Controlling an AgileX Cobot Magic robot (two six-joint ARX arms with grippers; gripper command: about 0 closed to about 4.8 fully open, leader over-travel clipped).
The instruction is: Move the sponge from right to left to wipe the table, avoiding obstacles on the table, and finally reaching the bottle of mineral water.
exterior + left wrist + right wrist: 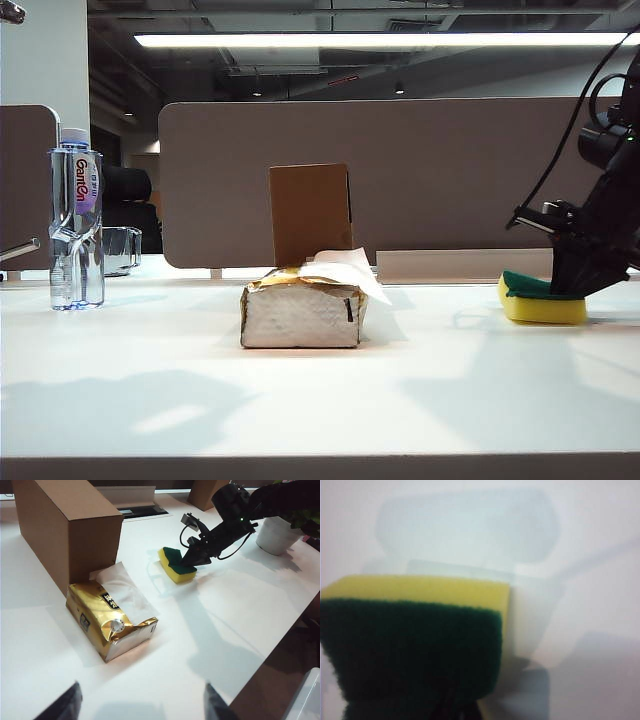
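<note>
Wiping just starting: right claw (572,285) clamped on the sponge (540,300) at the counter's (320,400) right, left claw (142,705) apart; next, slide left around the tissue pack (300,310).

The counter (320,400) looks smooth, white and faintly glossy. The sponge (176,566) is porous yellow foam under a coarse, fibrous dark green scouring layer. The tissue pack (107,620) is crinkled, shiny gold and silver foil with soft white paper on top. The box (65,525) is matt brown cardboard. The bottle of mineral water (76,225) is clear, glossy plastic.
</note>
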